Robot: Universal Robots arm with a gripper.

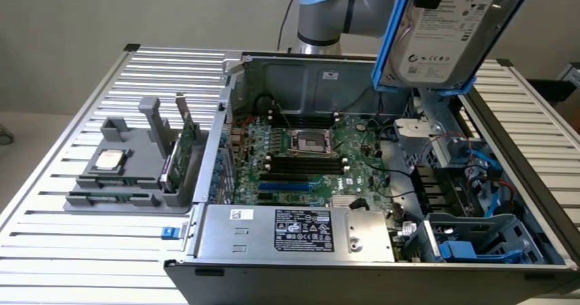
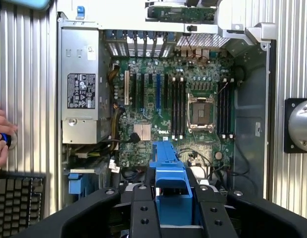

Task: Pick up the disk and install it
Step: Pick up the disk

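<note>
**Q.** Foreground of the wrist view: what are the dark parts?

**A.** The gripper (image 2: 173, 201). Its black fingers (image 2: 143, 210) are closed on the blue carrier bracket (image 2: 169, 181), pinching it from either side.

**Q.** Where is the disk?

**A.** The disk (image 1: 449, 33) hangs in that grip, lifted clear above the open computer case (image 1: 313, 74), over the far corner at the exterior view's right. It is tilted, nearly on edge. Its white label faces the exterior camera and the blue bracket frames its sides. It touches nothing inside the case. The robot arm (image 1: 331, 6) shows just beside it.

**Q.** What lies beneath?

**A.** The motherboard (image 1: 308, 162) lies on the case floor, with the CPU socket (image 1: 314, 142) near its middle. The power supply (image 1: 299, 230) runs along the near wall. A drive bay (image 1: 476, 247) with blue fittings sits in the near corner at the exterior view's right.

**Q.** And outside the case?

**A.** On the ribbed table (image 1: 91, 264), at the exterior view's left, a grey holder (image 1: 118, 183) carries a small silver chip (image 1: 110, 159) and an upright green card (image 1: 187, 145). In the wrist view, a person's hand (image 2: 1, 134) is near a keyboard (image 2: 17, 198).
</note>
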